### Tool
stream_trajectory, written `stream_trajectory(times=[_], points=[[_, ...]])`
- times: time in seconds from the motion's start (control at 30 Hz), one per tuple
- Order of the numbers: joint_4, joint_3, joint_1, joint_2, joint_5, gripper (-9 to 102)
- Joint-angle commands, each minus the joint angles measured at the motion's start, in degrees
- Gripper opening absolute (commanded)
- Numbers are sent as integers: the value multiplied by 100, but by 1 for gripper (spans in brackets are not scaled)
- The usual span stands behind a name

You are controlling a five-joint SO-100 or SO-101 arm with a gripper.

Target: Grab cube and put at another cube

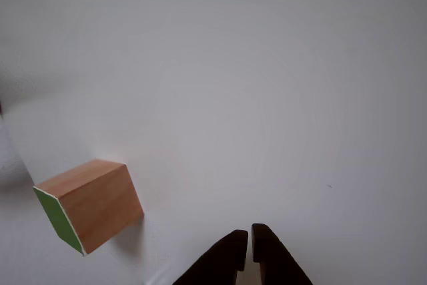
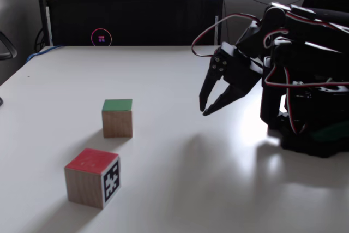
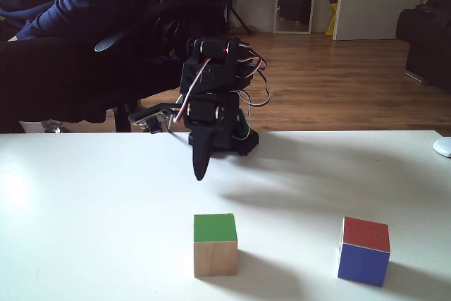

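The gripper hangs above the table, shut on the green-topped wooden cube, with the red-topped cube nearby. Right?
Not quite. The gripper holds nothing: in a fixed view the green-topped cube sits on the table, apart from it. The red-topped cube is nearby.

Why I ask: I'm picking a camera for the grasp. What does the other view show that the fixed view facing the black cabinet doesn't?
The other view gives the close-up: the gripper with its tips nearly together, and the white edging around the green face of the wooden cube.

The fixed view gives the layout: the red-topped cube with its black-and-white marker, nearer the camera than the wooden cube, plus the arm and the black cabinet.

Both show the wooden cube, the empty gripper and the white table.
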Motion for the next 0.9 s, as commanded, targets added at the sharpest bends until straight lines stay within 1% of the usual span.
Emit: stream_trajectory(times=[0.0,0.17,0.3,0.43,0.53,0.7,0.77,0.83,0.87], points=[[35,-264,18,18,-299,0],[26,-756,-79,18,-448,0],[26,-1441,-563,-290,-422,3],[-18,-2505,-923,-1907,-158,12],[-26,-3445,-1055,-3322,-149,16],[26,-4746,-1116,-5054,-545,23],[88,-5159,-1125,-5660,-756,28],[193,-5616,-1107,-6337,-870,35],[220,-5845,-1072,-6671,-940,36]])
